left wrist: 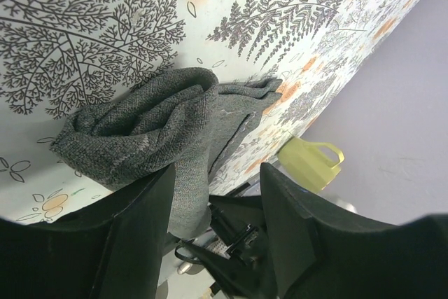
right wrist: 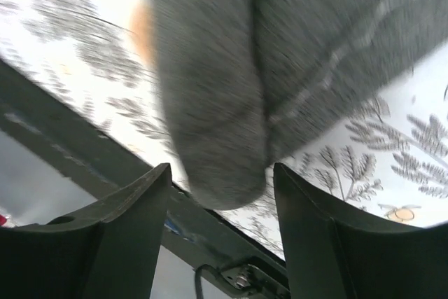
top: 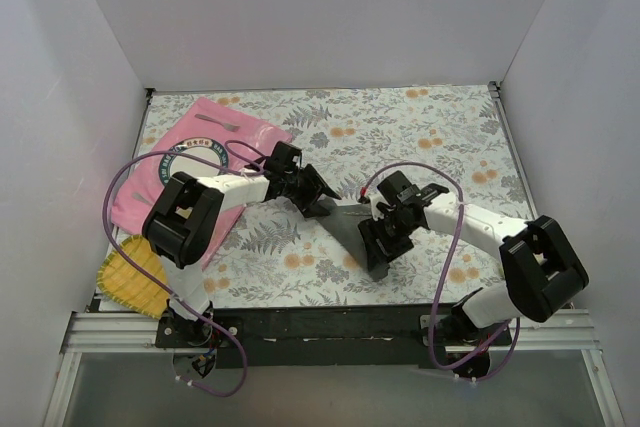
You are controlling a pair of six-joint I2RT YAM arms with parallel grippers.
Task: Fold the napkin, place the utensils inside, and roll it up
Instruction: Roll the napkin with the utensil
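Two robot arms meet over a dark grey napkin [top: 350, 232] near the middle of a floral-print worktop [top: 420, 137], seen from above, with the left tool [top: 322, 202] at the cloth's far left end and the right tool [top: 378, 247] at its near right end. The napkin lies on the worktop as a bunched, partly rolled bundle running diagonally between the two tools. In the left wrist view, the napkin [left wrist: 161, 124] shows a thick rolled fold. A flap of the cloth drops into the gap of the left tool [left wrist: 218, 168], whose fingers [left wrist: 133, 229] stand apart. The cloth lies against one finger only and leaves the rest of the gap free. In the blurred right wrist view, the rounded end of the napkin [right wrist: 224, 103] sits between the parted fingers [right wrist: 315, 243] of the right tool [right wrist: 222, 167]. A sliver of background shows beside one finger, so the tool is astride the roll rather than clamped on it. A pink placemat [top: 250, 137] bearing a round printed emblem lies at the far left of the worktop, partly under the left arm, well apart from the napkin. A yellow mesh-like item [top: 128, 277] sits at the near left corner. A pale green cup [left wrist: 308, 162] appears beyond the napkin in the left wrist view.
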